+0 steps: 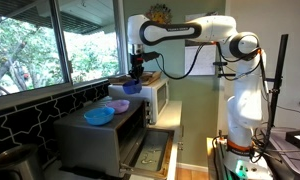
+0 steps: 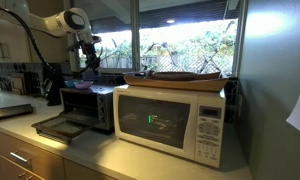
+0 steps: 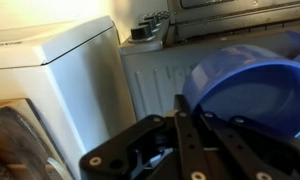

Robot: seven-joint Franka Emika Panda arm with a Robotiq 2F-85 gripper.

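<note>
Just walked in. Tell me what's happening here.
The robot arm's claw looks pinched shut on the rim of a blue bowl, above the toaster oven beside the white microwave. A second blue bowl and a purple bowl sit on the oven's top; its door hangs open.

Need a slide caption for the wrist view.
Gripper at the rim of a blue bowl above the toaster oven, white microwave alongside.

Blue bowl (image 1: 131,89), upright, on the toaster oven (image 1: 90,140) top, farther from the microwave (image 1: 158,98) than the purple bowl
</note>
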